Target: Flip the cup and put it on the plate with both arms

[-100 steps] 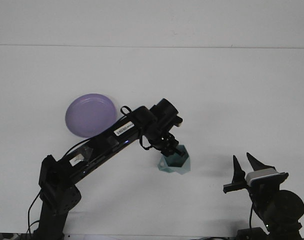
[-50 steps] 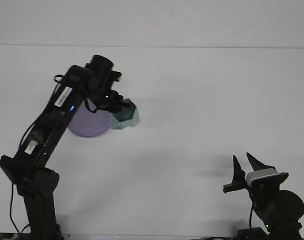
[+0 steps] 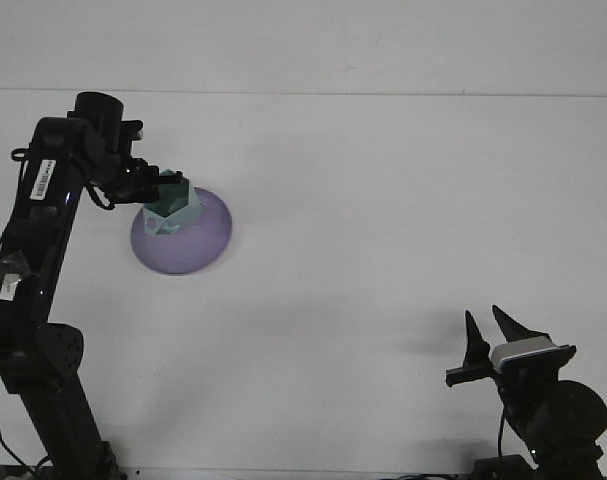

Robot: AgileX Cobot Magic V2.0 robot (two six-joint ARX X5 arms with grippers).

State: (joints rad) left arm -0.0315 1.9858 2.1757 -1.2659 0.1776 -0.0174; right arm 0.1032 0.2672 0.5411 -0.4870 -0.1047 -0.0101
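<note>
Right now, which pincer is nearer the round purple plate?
Left. The left pincer holds the faceted teal cup over the round purple plate; the right pincer sits open, far off at the table's lower right.

My left arm (image 3: 38, 230) is matte black, built of rounded links, with a white barcode label on the upper link and another pale sticker lower down; thin black cables loop beside it. At five o'clock, my right tool (image 3: 486, 335) has black pointed fingers (image 3: 472, 338) above what seems a grey block.
</note>
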